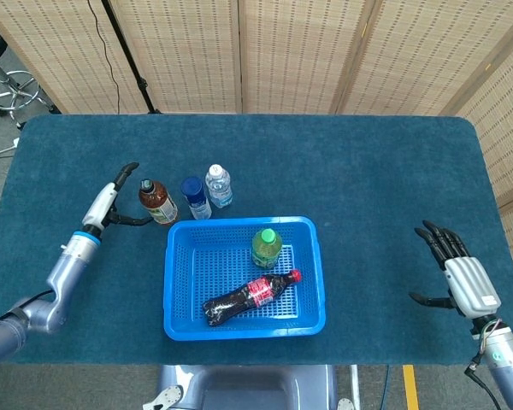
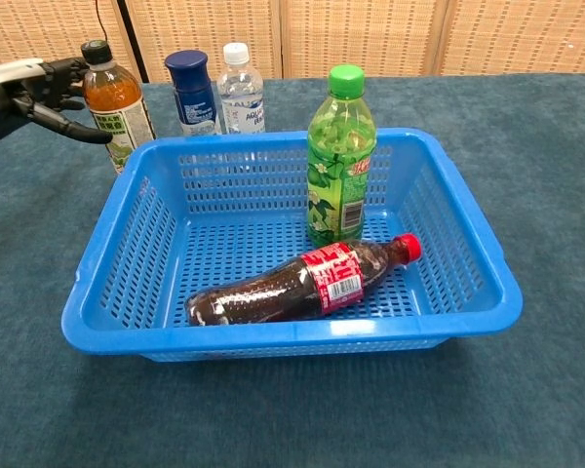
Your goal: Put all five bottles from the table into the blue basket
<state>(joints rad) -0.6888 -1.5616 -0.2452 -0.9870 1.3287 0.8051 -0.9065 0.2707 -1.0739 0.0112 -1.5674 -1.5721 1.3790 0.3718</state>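
Head view: the left robot hand [image 1: 113,198] is seen released, fingers spread just at 9 o'clock of the tea bottle [image 1: 157,202]; the right robot hand [image 1: 458,275] is released above the bench [image 1: 393,188].

Chest view: the green bottle [image 2: 341,156] is stood upright and the cola bottle [image 2: 297,283] laid flat in the blue basket [image 2: 468,253]; the blue-capped bottle [image 2: 191,93] and water bottle [image 2: 240,90] are left at 12 o'clock.

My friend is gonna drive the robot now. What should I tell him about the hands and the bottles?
Left hand: open, fingers right beside the brown tea bottle, no grip yet.
Right hand: open, empty, far from the blue basket.
Done: green bottle upright and cola bottle lying in the basket.
Left: tea bottle, blue-capped bottle and water bottle, all standing behind the basket.
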